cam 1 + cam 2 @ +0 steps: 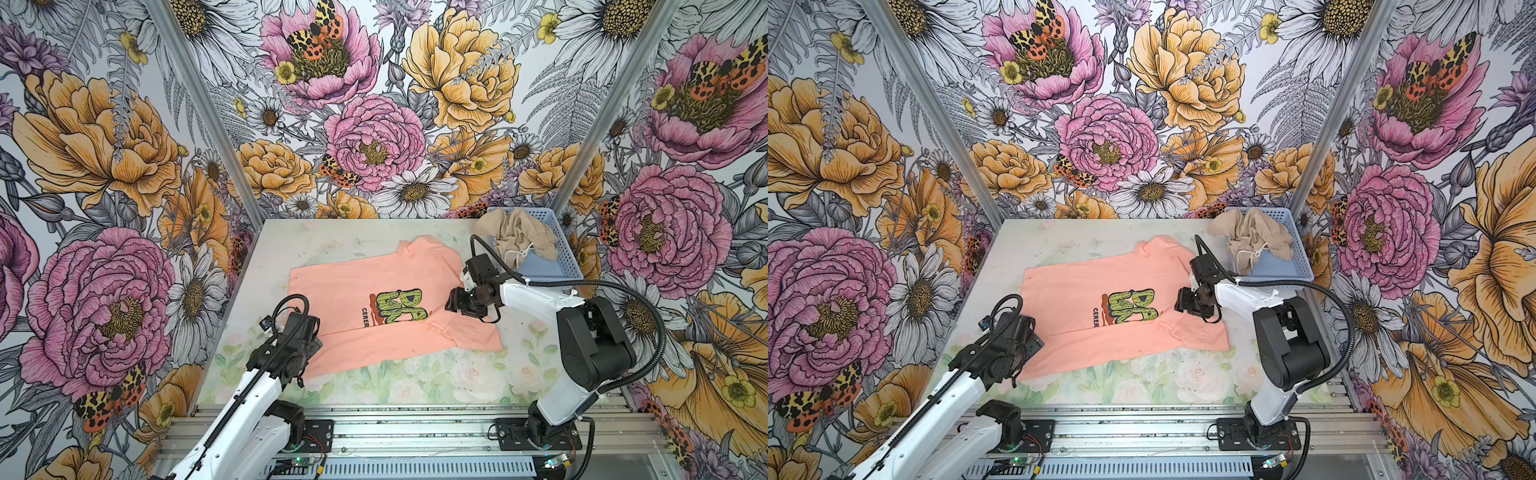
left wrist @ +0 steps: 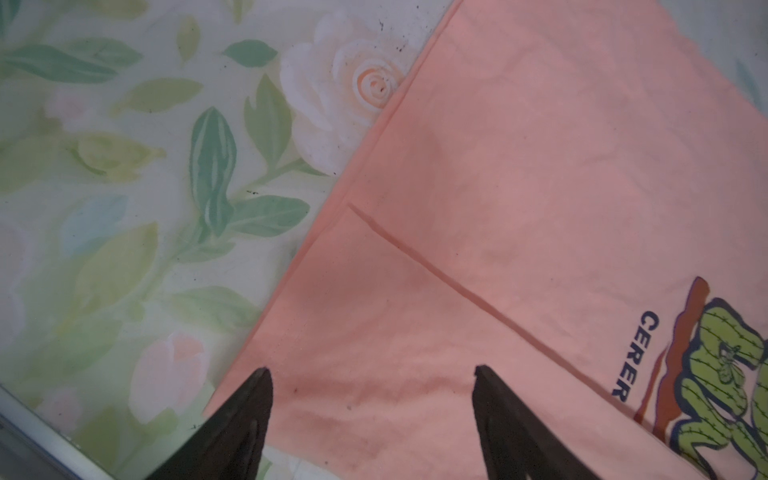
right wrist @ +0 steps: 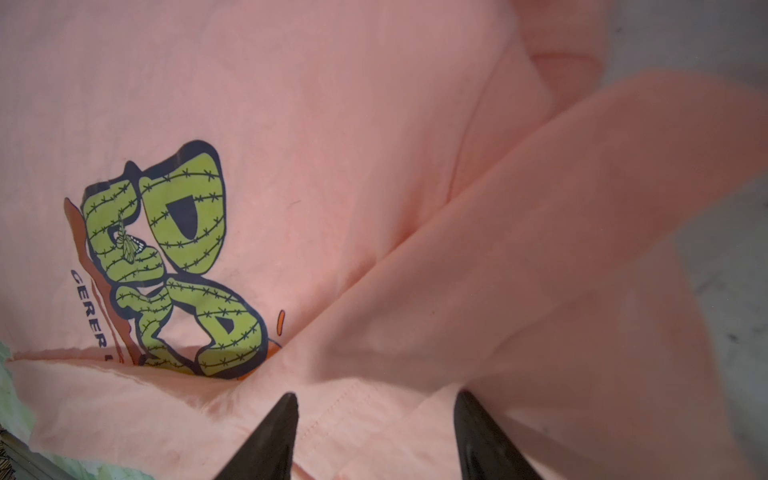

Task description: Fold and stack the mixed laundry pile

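Since the shirt [image 1: 353,278] is limp cloth, I'd pinch a doubled edge beside its print [image 1: 398,306]; left claw [image 2: 372,374] and right claw [image 3: 376,399] both hang open over it.

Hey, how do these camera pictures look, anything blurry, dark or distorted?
In both top views the light is even and sharp, but the wide lens splays the wall posts outward; the left wrist view is dimmer, with soft shadow on the T-shirt; in the right wrist view the chest graphic is crisp while the large fold beside it is blurred.
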Tool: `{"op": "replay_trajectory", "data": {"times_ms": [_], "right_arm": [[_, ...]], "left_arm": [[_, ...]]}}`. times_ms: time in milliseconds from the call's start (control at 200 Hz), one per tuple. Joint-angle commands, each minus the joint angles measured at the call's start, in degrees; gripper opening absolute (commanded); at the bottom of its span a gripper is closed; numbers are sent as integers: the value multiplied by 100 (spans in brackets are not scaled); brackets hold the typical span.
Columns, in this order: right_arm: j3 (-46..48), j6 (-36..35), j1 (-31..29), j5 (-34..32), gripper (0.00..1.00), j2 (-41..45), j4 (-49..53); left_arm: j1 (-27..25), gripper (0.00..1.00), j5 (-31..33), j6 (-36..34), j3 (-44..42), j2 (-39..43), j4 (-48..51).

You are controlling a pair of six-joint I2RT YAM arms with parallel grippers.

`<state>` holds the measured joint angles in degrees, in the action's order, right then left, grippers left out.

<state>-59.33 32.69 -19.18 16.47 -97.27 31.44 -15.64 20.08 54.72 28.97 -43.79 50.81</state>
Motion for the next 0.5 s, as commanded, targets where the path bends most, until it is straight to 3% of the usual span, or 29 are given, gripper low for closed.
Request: {"op": "replay_trajectory", "data": {"times_ms": [0,225,495], "right_arm": [[18,221,-48,102,62,-151,-294],[-45,485,-83,293,63,-318,-619],[-783,636,-204,487,63,-472,-633]], "left_arm": [[-31,78,67,74,50,72,30],[-10,78,67,83,-3,115,38],[-8,78,58,69,36,116,39]]}}
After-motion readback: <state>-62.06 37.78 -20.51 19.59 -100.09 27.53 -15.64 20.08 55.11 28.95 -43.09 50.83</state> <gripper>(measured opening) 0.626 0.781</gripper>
